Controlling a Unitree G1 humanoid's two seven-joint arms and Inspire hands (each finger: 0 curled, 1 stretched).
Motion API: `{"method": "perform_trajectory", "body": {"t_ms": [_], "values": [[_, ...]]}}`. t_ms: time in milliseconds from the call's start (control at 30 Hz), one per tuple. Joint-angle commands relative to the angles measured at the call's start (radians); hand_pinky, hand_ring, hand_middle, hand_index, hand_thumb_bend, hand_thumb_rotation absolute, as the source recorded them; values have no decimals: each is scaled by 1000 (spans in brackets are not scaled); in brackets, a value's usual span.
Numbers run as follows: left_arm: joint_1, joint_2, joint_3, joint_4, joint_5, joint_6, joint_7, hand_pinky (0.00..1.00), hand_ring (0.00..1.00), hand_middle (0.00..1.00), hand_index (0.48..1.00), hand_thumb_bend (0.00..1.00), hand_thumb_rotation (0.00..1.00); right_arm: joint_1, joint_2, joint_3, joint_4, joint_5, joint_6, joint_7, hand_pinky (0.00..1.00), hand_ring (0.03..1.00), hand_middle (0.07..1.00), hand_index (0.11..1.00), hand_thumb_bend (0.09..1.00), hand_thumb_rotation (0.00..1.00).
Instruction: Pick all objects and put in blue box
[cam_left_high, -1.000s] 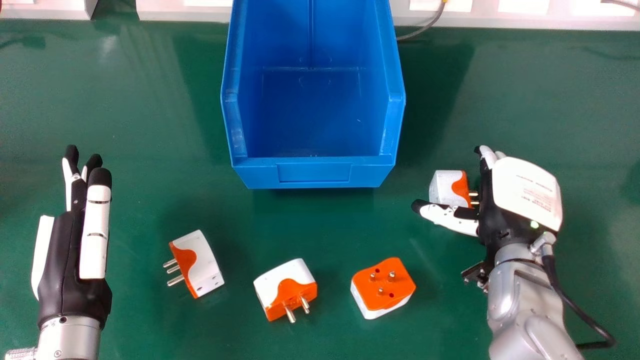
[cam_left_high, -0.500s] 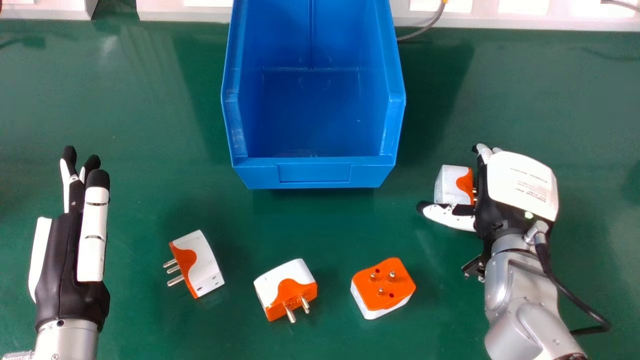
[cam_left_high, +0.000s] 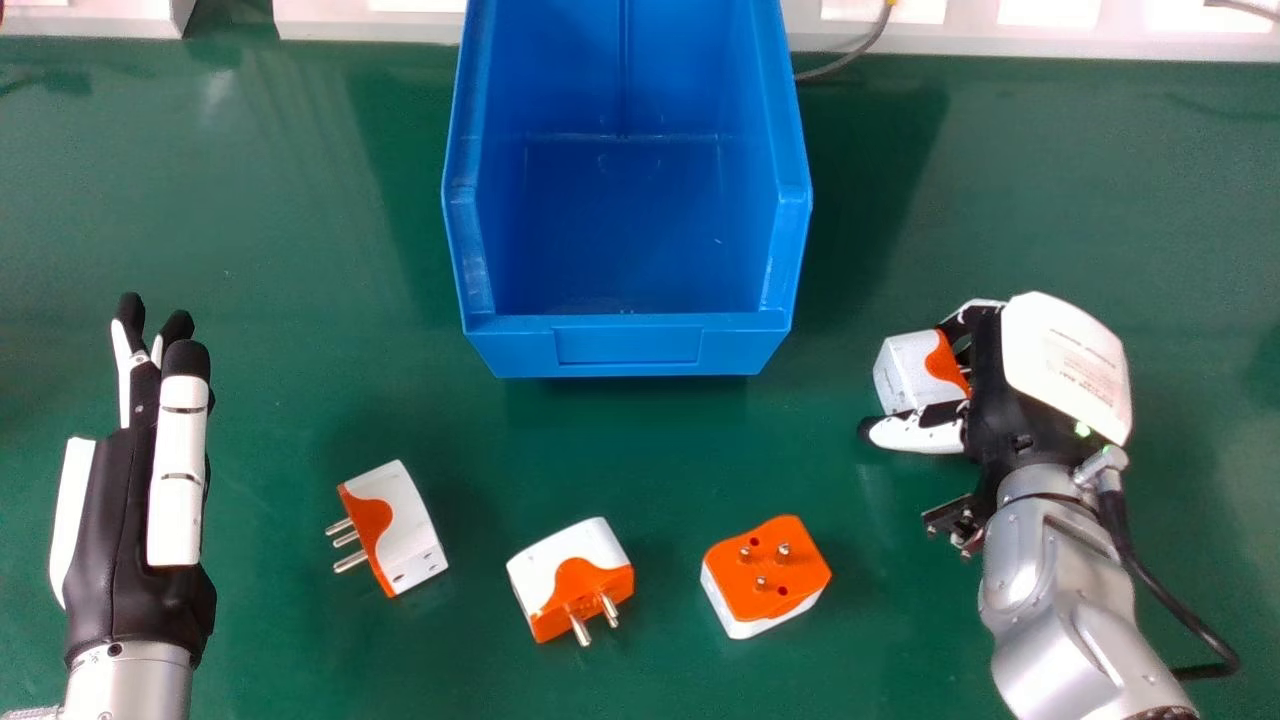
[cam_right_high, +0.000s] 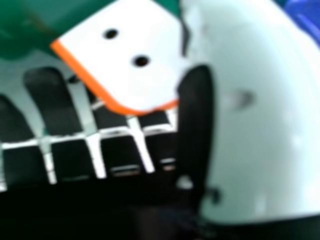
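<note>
My right hand (cam_left_high: 1050, 365) is at the table's right side, its fingers curled behind a white and orange plug adapter (cam_left_high: 908, 372) and its thumb along the near side. In the right hand view, the adapter's white face (cam_right_high: 125, 52) with two holes lies between the curled fingers and thumb of my right hand (cam_right_high: 250, 130). Three more adapters rest on the table: one on its side (cam_left_high: 405, 535), one with pins towards me (cam_left_high: 565, 575), one pins up (cam_left_high: 765, 570). The blue box (cam_left_high: 628, 325) is empty. Far left, my left hand (cam_left_high: 125, 530) is open, fingers straight.
The green table (cam_left_high: 300, 250) spreads around the box. Pale equipment (cam_left_high: 1050, 42) lines its far edge, with a grey cable (cam_left_high: 850, 58) running down behind the box's right side. Another cable (cam_left_high: 1160, 610) loops beside my right forearm.
My right hand's fingers have curled in against the adapter, which has shifted slightly right and turned since the earliest frame. My left hand has drifted slightly left.
</note>
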Motion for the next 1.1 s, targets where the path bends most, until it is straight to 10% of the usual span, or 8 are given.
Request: {"method": "perform_trajectory", "body": {"t_ms": [0, 1067], "values": [[8, 11, 6, -25, 6, -11, -1, 1000, 1000, 1000, 1000, 505, 1000, 28, 2, -2, 5, 18, 5, 9, 206, 287, 405, 487, 485, 134], [32, 21, 11, -51, 12, -2, -10, 1000, 1000, 1000, 1000, 521, 1000, 538, -23, -16, -859, -11, -127, 42, 47, 78, 135, 470, 486, 126]]}}
